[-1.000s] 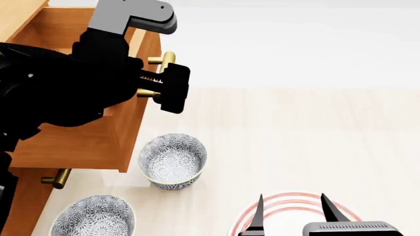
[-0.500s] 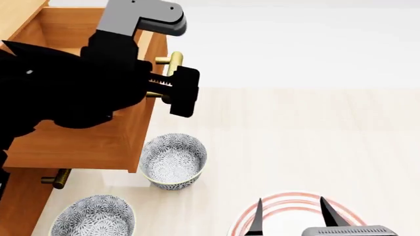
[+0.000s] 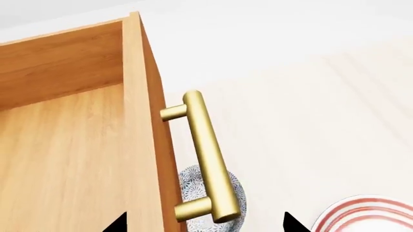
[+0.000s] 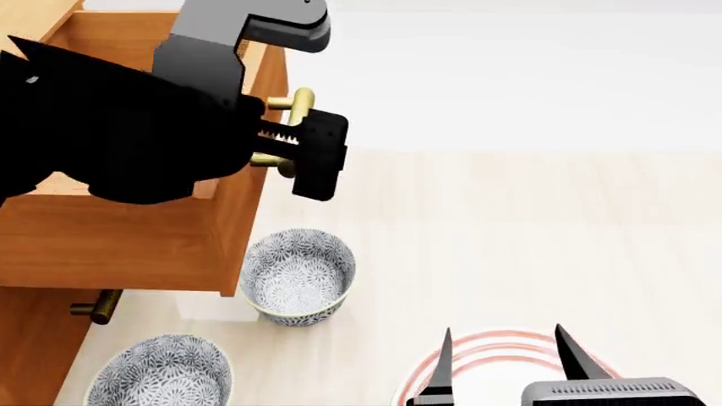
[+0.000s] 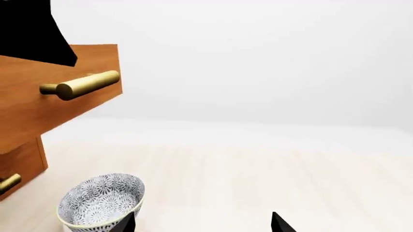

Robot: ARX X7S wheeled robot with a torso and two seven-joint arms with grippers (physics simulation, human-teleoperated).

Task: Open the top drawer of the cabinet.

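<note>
**Top drawer pulled out, my left hand at its handle**

The top drawer [image 4: 169, 228] stands pulled well out of the cabinet [image 4: 34, 347], its open box showing from above. Its brass handle [image 3: 208, 154] juts from the flat front. My left hand [image 4: 296, 139] is at that handle: in the head view my black fingers [image 4: 321, 156] sit around the bar. In the left wrist view the two fingertips show wide apart at the frame's edge, one over the drawer's front board and one over the table, with the bar between them and clear of both. So my left hand is spread wide and is not clamped on the handle.

A lower drawer's handle [image 4: 96, 306] shows beneath the open drawer. A patterned bowl [image 4: 297, 277] stands on the table [image 4: 530, 228] just beside the cabinet, partly under the drawer's front, and a second bowl [image 4: 161, 372] lies nearer to me.

My right hand [image 4: 502, 359] hangs low over a red-ringed plate [image 4: 502, 340], its two pointed fingers apart and holding nothing.
</note>
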